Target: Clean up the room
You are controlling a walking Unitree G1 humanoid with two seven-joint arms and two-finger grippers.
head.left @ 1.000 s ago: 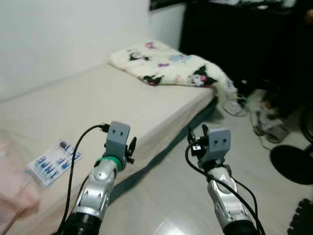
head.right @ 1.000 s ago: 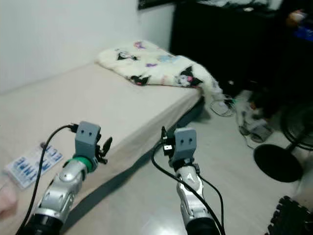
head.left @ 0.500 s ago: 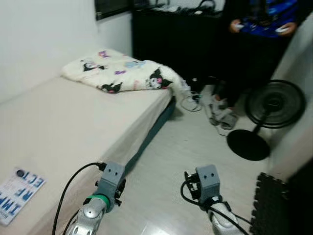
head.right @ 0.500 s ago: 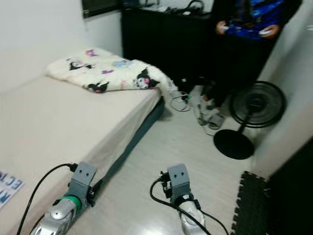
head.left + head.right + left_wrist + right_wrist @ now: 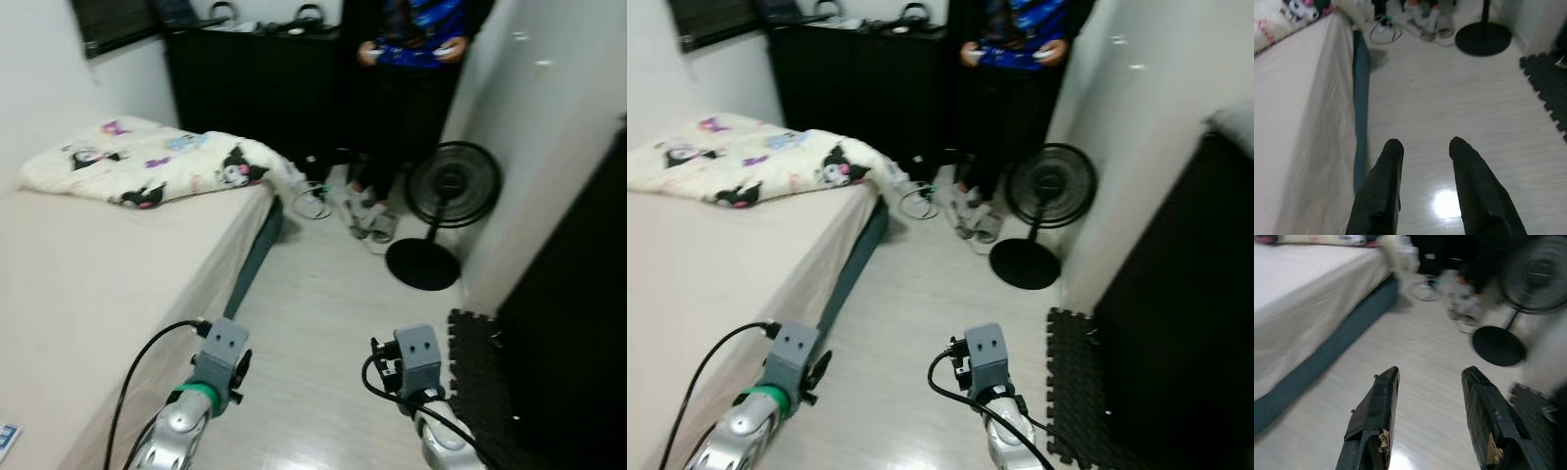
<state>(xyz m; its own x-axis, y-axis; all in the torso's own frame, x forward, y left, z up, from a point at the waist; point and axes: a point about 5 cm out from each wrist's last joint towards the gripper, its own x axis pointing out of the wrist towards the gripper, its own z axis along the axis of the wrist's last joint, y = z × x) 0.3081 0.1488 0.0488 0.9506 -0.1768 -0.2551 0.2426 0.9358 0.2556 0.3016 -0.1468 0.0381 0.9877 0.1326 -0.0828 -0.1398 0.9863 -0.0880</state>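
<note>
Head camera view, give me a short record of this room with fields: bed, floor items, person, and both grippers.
bed: on the robot's left, patterned blanket bunched at its far end
floor items: standing fan, slippers, coiled cable, dark foam mat
person: standing by the dark cabinet, holding a controller
left gripper: open, above bare floor beside the bed
right gripper: open, above bare floor

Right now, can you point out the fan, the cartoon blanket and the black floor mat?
fan [image 5: 453, 184], left eye view, centre of its round grille
cartoon blanket [image 5: 147, 162], left eye view, middle of the fabric
black floor mat [image 5: 1070, 382], right eye view, its flat top
</note>
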